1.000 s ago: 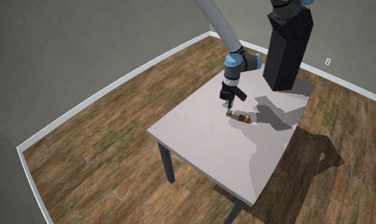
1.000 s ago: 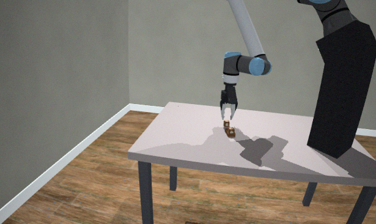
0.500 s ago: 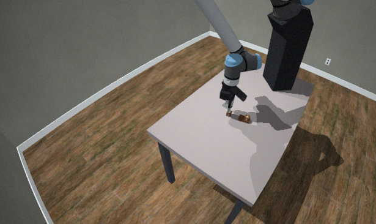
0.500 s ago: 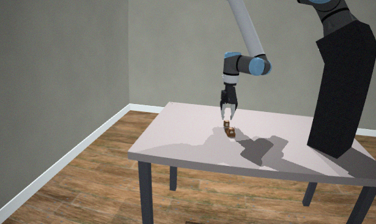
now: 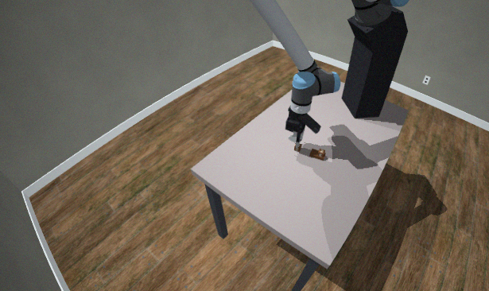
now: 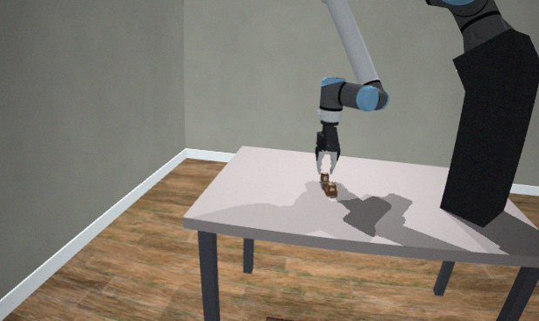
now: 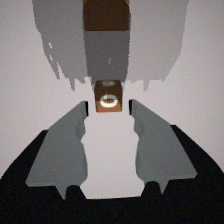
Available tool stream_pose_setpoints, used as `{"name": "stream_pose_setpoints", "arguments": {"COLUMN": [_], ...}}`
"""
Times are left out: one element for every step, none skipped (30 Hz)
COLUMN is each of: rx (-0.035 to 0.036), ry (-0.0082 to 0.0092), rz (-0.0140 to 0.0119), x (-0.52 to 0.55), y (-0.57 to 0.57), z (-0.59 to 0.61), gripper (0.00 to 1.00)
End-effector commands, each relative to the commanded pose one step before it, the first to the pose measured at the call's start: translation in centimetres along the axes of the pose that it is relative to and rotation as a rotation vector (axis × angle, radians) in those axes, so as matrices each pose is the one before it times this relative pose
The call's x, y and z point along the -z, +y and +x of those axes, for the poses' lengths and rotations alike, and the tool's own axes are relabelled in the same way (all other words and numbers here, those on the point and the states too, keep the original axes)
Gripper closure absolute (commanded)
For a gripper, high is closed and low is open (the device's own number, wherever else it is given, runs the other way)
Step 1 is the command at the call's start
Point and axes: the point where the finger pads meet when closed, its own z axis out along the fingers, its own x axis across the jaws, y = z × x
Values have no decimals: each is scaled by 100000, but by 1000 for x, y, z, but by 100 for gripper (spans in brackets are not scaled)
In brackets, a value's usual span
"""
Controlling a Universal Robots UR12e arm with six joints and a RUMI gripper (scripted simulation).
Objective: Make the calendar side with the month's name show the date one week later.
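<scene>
A: Closest in the wrist view, what are we looking at?

B: Two smooth matte grey fingers with wavy inner edges, on the gripper (image 5: 297,145) (image 6: 325,172) (image 7: 108,101). They're parted, nothing pinched. The gap looks a bit wider than the loose cube (image 6: 324,177) (image 7: 108,97), which sits just past the tips, on the table. Brown, blocky, with one pale ring-shaped mark on a face.

A: And the calendar?

B: Calendar tray (image 5: 315,154) (image 6: 329,192) (image 7: 106,15) is near that cube, but apart from it. Brown too, with one smaller block (image 5: 322,152) (image 6: 331,188) at one end. Can't read any month or date, sorry.

A: Further out?

B: One pale, flat-topped table (image 5: 260,159) (image 6: 256,184), dark square legs, four in the exterior view. Then one black faceted pedestal (image 5: 357,85) (image 6: 488,131), streaky brown plank floor (image 5: 125,179) (image 6: 129,263), and plain grey walls (image 5: 125,52) (image 6: 335,44).
</scene>
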Motion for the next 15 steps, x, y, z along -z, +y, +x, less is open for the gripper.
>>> {"name": "stream_pose_setpoints", "arguments": {"rx": [13,0,0,0,0,0,0,0,0,0,0,0,0,0,0], "ry": [59,0,0,0,0,0,0,0,0,0,0,0,0,0,0], "rz": [-25,0,0,0,0,0,0,0,0,0,0,0,0,0,0], "x": [-865,-143,-129,0,0,-114,-98,-80,-62,-45,-30,-16,-6,-1,0], "y": [3,0,0,0,0,0,0,0,0,0,0,0,0,0,0], "z": [35,0,0,0,0,0,0,0,0,0,0,0,0,0,0], "gripper": [72,72,72,72,72,72,72,72,72,72,72,72,72,72,72]}}
